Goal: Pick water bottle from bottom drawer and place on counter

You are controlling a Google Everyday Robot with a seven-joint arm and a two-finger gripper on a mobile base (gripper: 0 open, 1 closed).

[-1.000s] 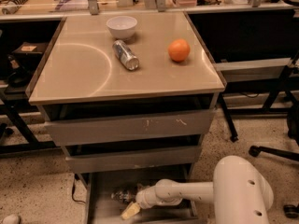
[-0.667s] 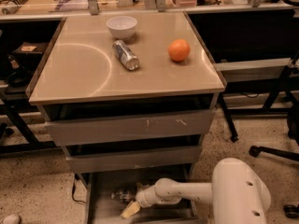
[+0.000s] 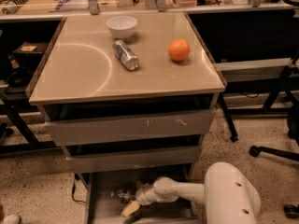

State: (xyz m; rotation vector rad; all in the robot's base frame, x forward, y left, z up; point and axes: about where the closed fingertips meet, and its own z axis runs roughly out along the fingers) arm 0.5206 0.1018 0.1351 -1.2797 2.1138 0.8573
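Note:
The water bottle (image 3: 120,195) lies on its side in the open bottom drawer (image 3: 103,212), near the drawer's back and left of centre. My gripper (image 3: 133,200) is down inside that drawer, right beside the bottle's right end, on the white arm (image 3: 187,191) that reaches in from the lower right. Whether it touches the bottle cannot be made out. The counter (image 3: 84,73) is the tan top of the cabinet, above the drawers.
On the counter stand a white bowl (image 3: 122,26), a silver can (image 3: 126,55) lying on its side, and an orange (image 3: 179,50). Two taller grey drawers (image 3: 131,127) sit slightly open above the bottom one. A chair base (image 3: 275,153) stands at the right.
The white arm housing at lower right has shifted slightly left. The gripper has moved slightly down and the bottle stays in the same place in the drawer.

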